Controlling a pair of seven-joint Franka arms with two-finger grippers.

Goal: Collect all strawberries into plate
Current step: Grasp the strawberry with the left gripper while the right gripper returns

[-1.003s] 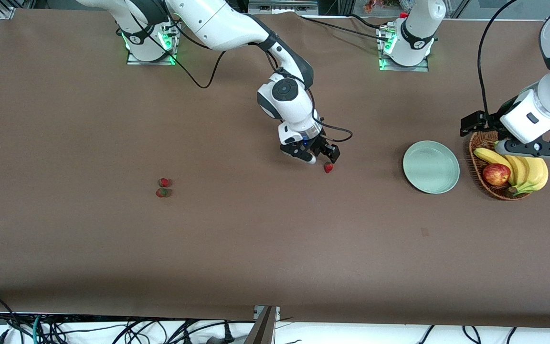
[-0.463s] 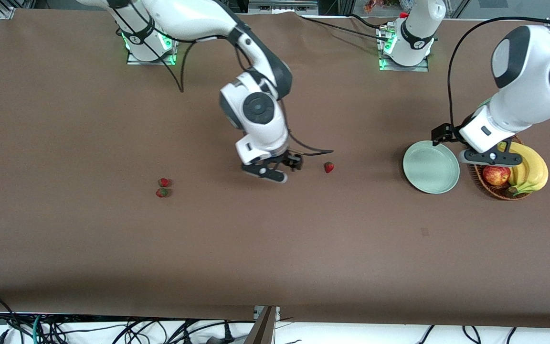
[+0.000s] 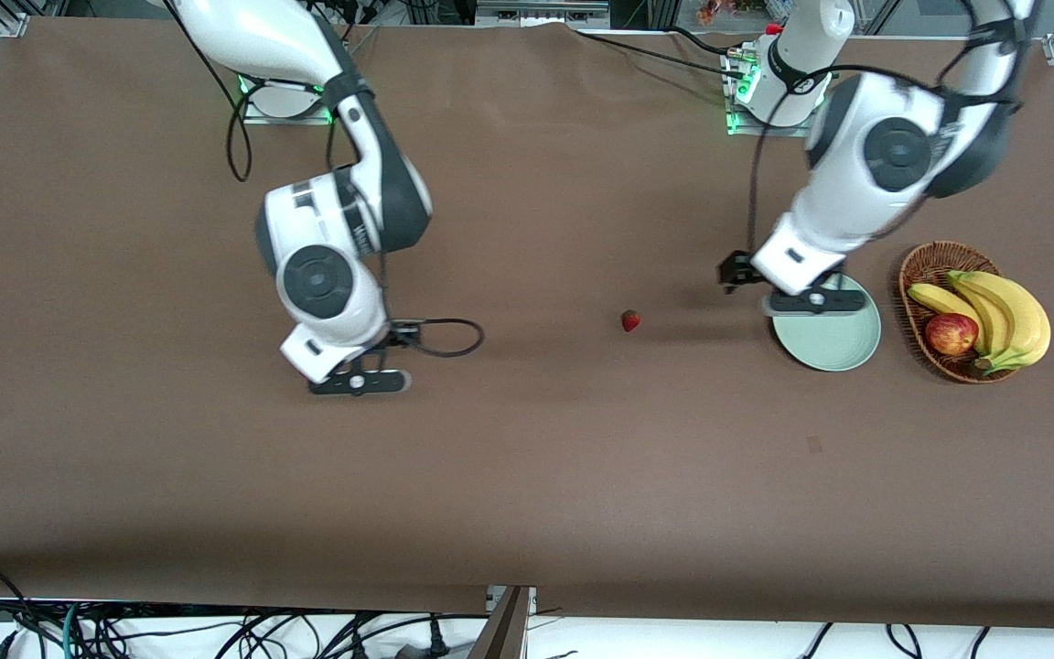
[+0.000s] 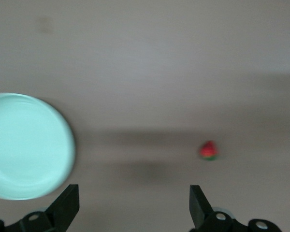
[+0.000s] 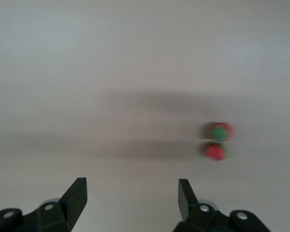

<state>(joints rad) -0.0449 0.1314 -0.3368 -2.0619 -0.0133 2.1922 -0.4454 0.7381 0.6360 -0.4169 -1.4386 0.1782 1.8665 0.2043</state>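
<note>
arms: glossy white shells, dark grey joint bands, round grey caps | cables: black, looping above each pincer | bases: green-lit | right pincer [image 5: 130, 193]: black fingers, screws | left pincer [image 4: 134, 200]: black fingers, screws

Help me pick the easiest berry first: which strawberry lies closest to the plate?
The lone strawberry mid-table, with bare cloth between it and the plate. The paired strawberries lie together under the right claw.

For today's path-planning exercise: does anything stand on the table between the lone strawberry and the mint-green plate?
Nothing visible does. Only bare table lies between the lone strawberry and the plate. The open left gripper hangs over the plate's rim.
</note>
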